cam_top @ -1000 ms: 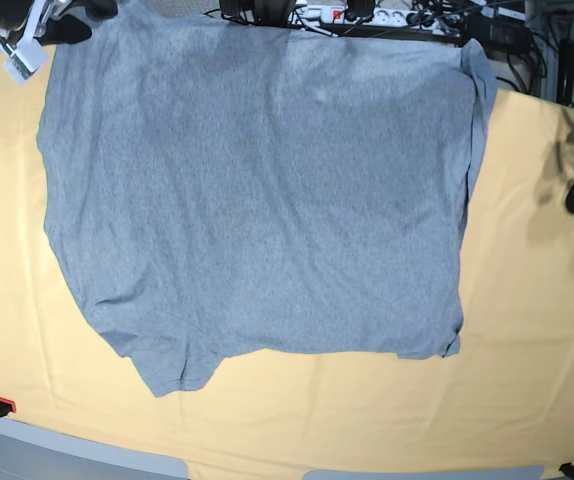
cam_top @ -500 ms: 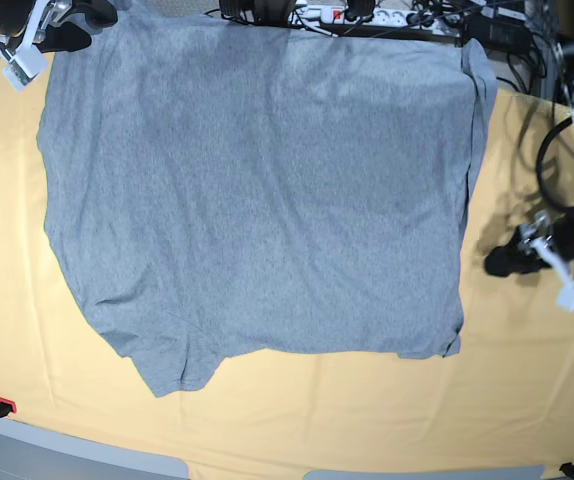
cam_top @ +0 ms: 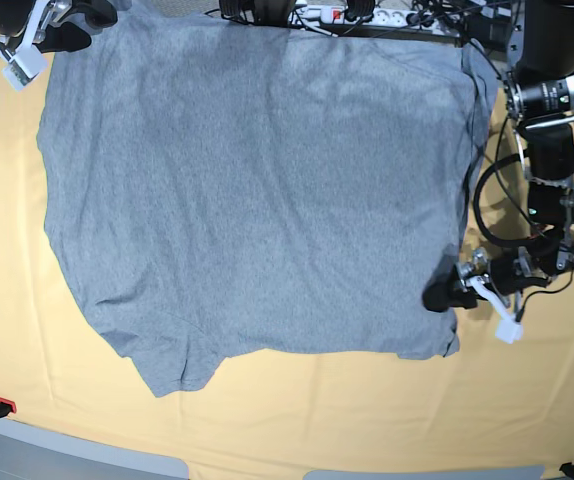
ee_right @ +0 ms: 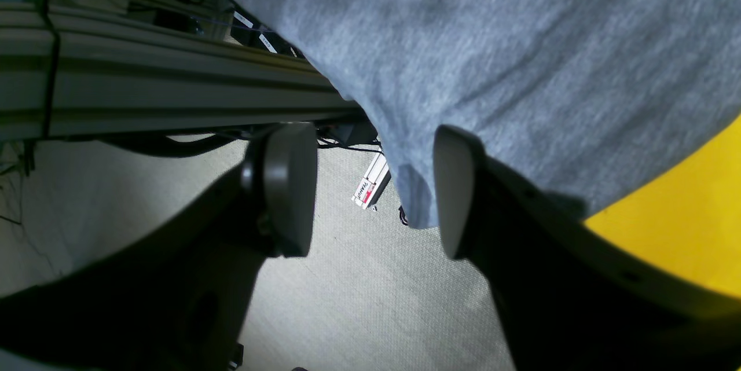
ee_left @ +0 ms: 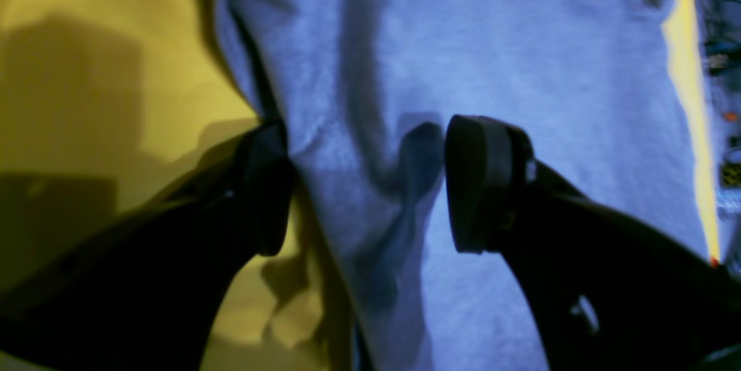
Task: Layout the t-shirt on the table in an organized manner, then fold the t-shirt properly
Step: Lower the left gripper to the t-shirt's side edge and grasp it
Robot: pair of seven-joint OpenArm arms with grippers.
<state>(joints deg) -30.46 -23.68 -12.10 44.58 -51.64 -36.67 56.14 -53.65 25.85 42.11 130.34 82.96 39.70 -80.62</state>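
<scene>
Yellow-orange table (cam_top: 527, 400) cloth is covered by a spread grey t-shirt (cam_top: 257, 190). Its edge is straddled by the parted left gripper (ee_left: 365, 186). The right gripper (ee_right: 376, 186) is seen spread wide beside a corner hanging over the table's edge.

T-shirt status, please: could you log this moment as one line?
t-shirt: spread flat, plain side up | left pincer: open at its edge | right pincer: open at far corner | table

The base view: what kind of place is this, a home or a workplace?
Probably a robotics lab. Two arms work at a cloth-covered table holding a t-shirt; a power strip and loose cables lie behind it.
</scene>
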